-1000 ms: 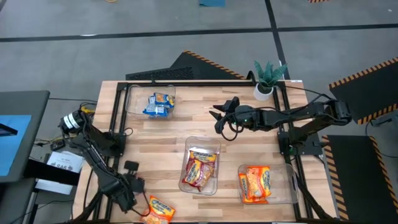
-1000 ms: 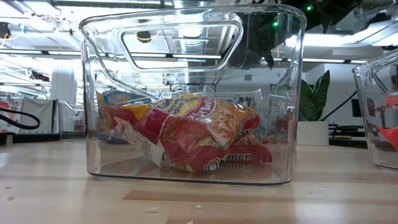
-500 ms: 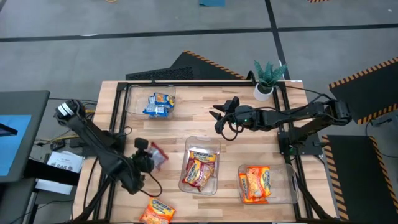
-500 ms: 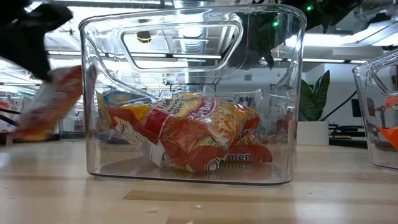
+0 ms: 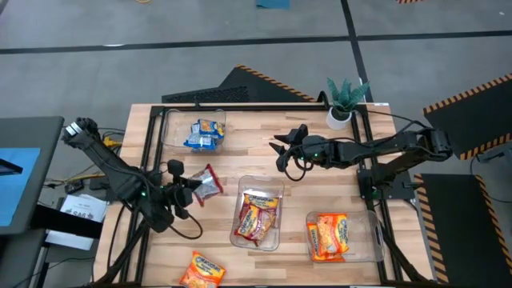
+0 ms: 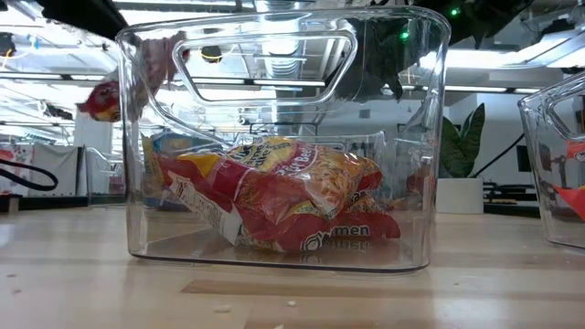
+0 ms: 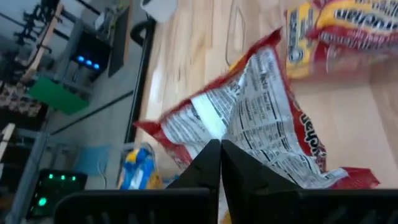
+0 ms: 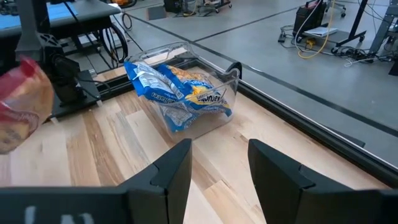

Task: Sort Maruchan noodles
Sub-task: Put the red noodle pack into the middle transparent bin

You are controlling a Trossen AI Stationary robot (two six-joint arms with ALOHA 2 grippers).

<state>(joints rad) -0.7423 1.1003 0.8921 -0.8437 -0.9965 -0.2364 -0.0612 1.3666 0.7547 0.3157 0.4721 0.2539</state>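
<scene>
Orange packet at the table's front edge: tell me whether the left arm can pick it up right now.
Probably not yet: the left gripper is shut on a red packet, though nothing covers the orange packet.

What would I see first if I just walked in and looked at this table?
You'd spot the left gripper holding a red packet up in the air, just left of the middle bin full of red noodle packets. Then the blue packets in the back-left bin and the orange packets in the front-right one. The right gripper waits open near the little plant.
</scene>
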